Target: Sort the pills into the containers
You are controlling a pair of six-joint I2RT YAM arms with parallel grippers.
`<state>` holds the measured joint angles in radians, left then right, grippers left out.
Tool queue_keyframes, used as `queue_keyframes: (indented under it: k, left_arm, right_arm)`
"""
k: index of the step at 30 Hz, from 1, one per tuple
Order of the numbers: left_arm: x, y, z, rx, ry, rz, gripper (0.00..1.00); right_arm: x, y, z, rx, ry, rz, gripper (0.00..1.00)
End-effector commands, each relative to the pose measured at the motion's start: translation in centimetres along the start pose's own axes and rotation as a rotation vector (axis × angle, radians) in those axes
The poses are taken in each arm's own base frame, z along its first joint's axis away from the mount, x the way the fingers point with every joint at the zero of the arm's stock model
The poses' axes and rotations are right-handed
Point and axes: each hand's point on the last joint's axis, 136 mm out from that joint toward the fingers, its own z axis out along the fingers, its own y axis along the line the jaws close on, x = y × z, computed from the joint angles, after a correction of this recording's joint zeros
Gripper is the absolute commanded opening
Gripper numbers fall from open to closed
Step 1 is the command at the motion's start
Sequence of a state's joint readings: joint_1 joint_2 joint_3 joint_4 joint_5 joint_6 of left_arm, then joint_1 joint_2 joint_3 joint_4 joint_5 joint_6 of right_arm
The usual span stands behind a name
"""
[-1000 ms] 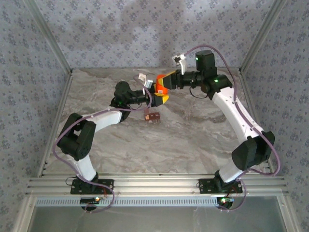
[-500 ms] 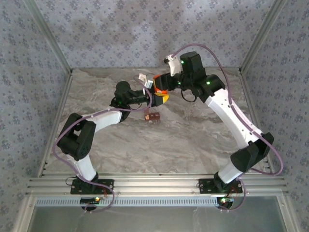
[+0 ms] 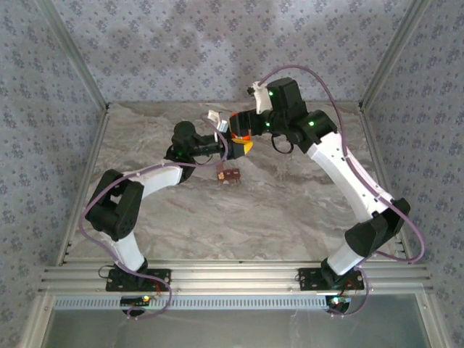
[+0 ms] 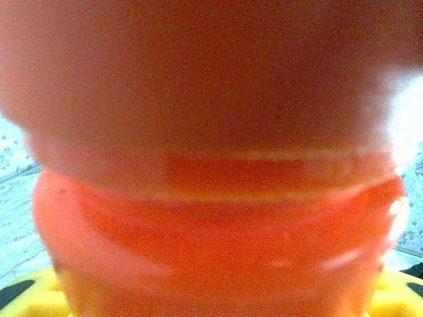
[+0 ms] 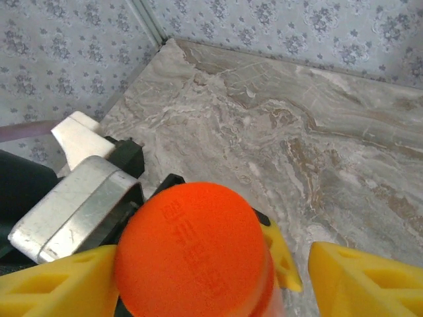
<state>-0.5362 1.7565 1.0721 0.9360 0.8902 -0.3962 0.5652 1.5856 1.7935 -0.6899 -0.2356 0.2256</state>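
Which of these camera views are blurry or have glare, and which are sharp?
Left wrist view: the bright orange cylindrical bottle is out of focus, with white glare blown out at the right edge. Right wrist view: its orange cap is sharp, embossed marks visible. Top external view: evenly lit, crisp.

The surface (image 3: 254, 217) is a pale grey-and-tan marbled slab, veined with darker brown streaks, closed in at the back and on both sides by patterned walls (image 3: 181, 51). Aluminium rails (image 3: 232, 277) run along its near edge. The containers (image 3: 230, 175), a small dark reddish-brown strip, lie flat on it near the middle, a little toward the back, well apart from every wall and from the rails.
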Motion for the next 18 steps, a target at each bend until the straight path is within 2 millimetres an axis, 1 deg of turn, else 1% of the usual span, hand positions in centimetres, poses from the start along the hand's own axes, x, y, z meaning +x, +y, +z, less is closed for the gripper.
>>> queue_keyframes:
  k: [1, 4, 5, 7, 9, 12, 14, 16, 18]
  left_arm:
    - [-2.2, 0.0, 0.0, -0.013, -0.039, 0.043, 0.0]
    - [-2.1, -0.1, -0.1, -0.001, -0.032, 0.043, 0.0]
    - [-2.1, -0.2, -0.1, 0.004, -0.03, 0.043, 0.0]
    - [-2.0, -0.5, -0.1, 0.032, -0.017, 0.043, 0.0]
    - [-2.0, -0.8, -0.1, 0.061, 0.003, 0.039, 0.0]
    - [-1.7, -1.2, 0.0, 0.112, 0.046, 0.023, 0.0]
    - [-1.5, -1.5, 0.0, 0.144, 0.074, 0.011, 0.0]
    - [-1.4, -1.8, 0.1, 0.171, 0.094, 0.004, 0.0]
    - [-1.3, -2.0, 0.2, 0.184, 0.106, -0.005, 0.0]
  right_arm:
    - [-0.2, 1.9, -3.2, -0.149, -0.013, 0.019, 0.83]
    - [-1.0, 1.9, -6.1, -0.236, -0.071, 0.019, 0.89]
    - [-1.0, 1.7, -6.7, -0.255, -0.082, 0.021, 0.9]
    - [-1.1, 1.2, -7.8, -0.326, -0.096, 0.022, 0.9]
    - [-1.2, 0.7, -8.2, -0.39, -0.091, 0.026, 0.88]
    - [-1.5, -0.6, -7.8, -0.412, -0.071, 0.02, 0.87]
    - [-1.5, -1.3, -6.8, -0.406, -0.037, 0.016, 0.86]
    - [-1.4, -1.4, -5.9, -0.423, -0.001, 0.011, 0.86]
    - [-1.2, -1.0, -5.1, -0.441, 0.02, -0.006, 0.86]
